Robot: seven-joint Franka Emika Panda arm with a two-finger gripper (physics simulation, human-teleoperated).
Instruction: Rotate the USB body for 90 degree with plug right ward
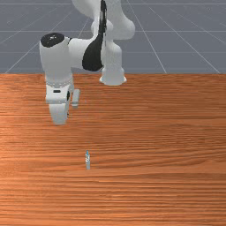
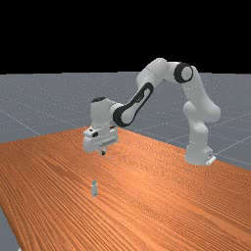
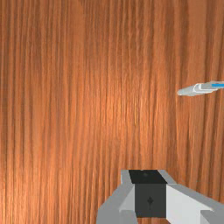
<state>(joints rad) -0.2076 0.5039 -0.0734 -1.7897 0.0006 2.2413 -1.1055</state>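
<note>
The gripper [image 1: 68, 114] hangs above the table in the front view, nearer the arm's base than the USB body [image 1: 88, 161] and off to the front view's left of it. In the far view the gripper [image 2: 103, 152] is higher than the USB body [image 2: 94, 189], with a gap between them. That body is small, slim and light grey with a blue end; it seems to stand upright, blue end up. The wrist view has the gripper [image 3: 150, 192] at the bottom edge, apart from the USB body [image 3: 199, 89], part of which is cut off by the picture's edge.
Orange-brown wood of the table [image 1: 163, 145] surrounds the USB body. The arm's base stands at the table's back edge in the front view, and the arm's links reach over the table high above its surface.
</note>
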